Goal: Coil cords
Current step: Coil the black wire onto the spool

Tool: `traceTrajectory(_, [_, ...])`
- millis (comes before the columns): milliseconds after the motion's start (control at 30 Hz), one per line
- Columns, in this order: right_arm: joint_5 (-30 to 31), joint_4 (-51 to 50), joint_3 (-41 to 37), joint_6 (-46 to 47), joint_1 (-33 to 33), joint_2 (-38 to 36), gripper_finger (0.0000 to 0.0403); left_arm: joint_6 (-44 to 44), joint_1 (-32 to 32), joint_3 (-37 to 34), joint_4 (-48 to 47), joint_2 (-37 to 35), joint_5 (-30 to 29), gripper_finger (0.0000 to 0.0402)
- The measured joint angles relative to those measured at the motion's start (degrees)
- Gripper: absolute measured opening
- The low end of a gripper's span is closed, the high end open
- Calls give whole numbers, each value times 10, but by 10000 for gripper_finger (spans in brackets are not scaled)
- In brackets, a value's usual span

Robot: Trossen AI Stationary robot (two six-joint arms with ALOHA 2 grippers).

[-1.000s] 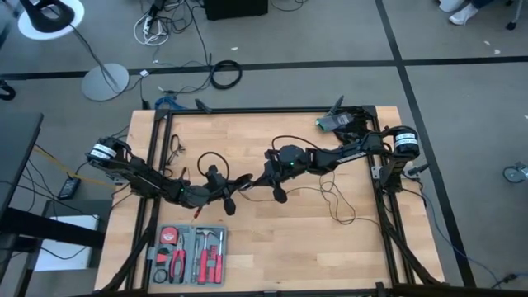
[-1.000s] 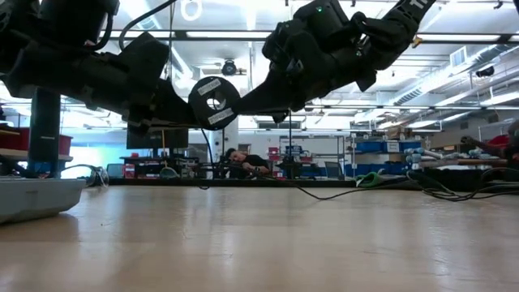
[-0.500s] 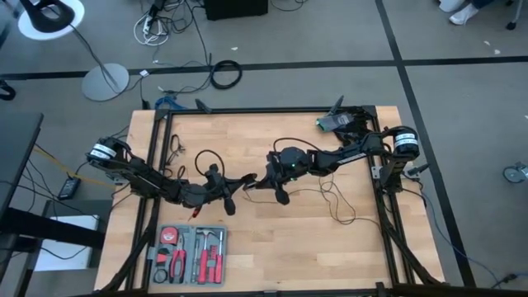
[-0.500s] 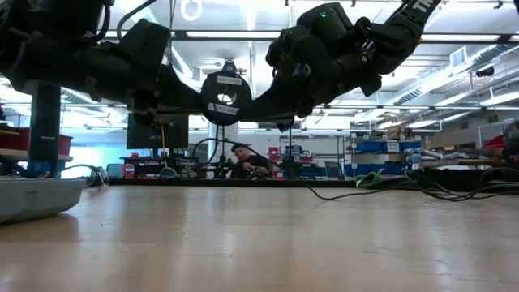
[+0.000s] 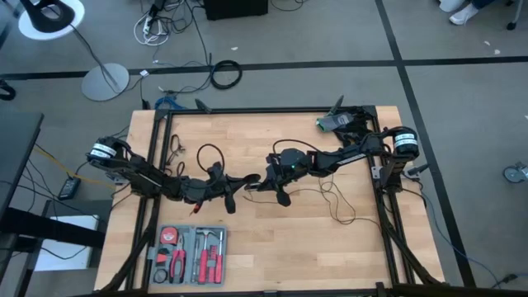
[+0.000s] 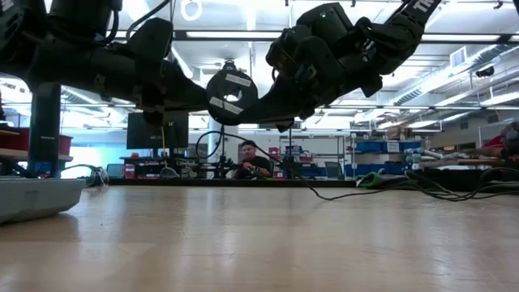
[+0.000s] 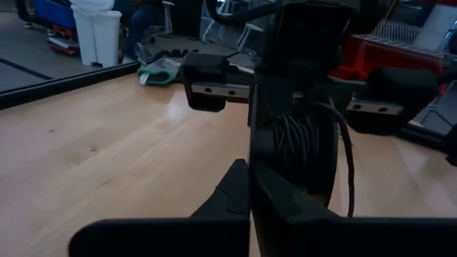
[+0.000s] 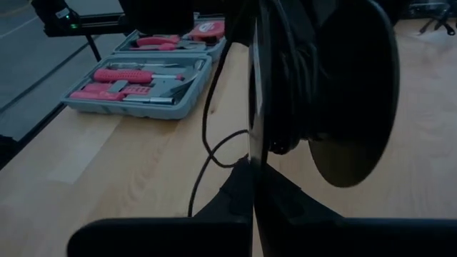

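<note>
Held aloft over mid-table: 1 round black spool [image 6: 231, 97], standing on edge, flat face toward the near side, clamped between left gripper [image 5: 244, 180] and right gripper [image 5: 254, 181], both fully closed. Trailed rightward across the table [image 5: 272, 247]: 1 thin black cord [image 5: 334, 198], in loose loops.

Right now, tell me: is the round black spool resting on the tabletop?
No. In the low view the spool hangs in the air between the two grippers, well above the wooden tabletop.
</note>
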Motion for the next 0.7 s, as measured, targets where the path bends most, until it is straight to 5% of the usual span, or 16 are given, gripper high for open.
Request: traceTrajectory(700, [13, -28, 1, -42, 0, 1, 0, -58, 27, 1, -42, -1, 77, 27])
